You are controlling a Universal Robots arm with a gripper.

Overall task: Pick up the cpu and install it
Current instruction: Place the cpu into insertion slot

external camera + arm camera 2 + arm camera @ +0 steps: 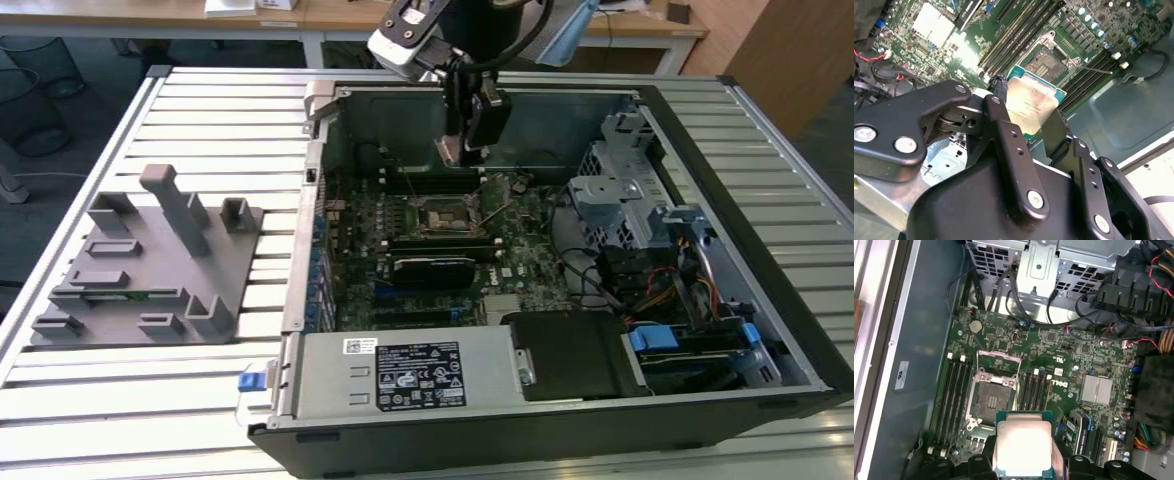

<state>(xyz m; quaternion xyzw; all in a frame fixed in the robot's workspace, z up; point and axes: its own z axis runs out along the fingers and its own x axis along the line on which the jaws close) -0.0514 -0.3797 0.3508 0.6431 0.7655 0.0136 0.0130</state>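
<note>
My gripper [467, 140] hangs inside the open computer case [747, 290], above the far part of the green motherboard [527, 245]. It is shut on the cpu [1031, 107], a flat square chip with a silvery top and a teal-green rim, held by two opposite edges between the black fingers [1001, 107]. In both wrist views the cpu [1023, 445] is in the air, a little off to one side of the black socket [991, 400]. The socket [1046, 62] is uncovered, with its metal load frame [999, 362] swung up and its thin lever standing out. In the exterior view the socket [441, 220] lies below and nearer than the gripper.
Black memory slots [951, 390] run along both sides of the socket. A metal drive cage [627, 190] and bundled cables [667, 290] fill the case at the exterior view's right. The power supply [400, 375] sits at the near edge. A grey fixture tray [147, 260] stands on the slatted table at the left.
</note>
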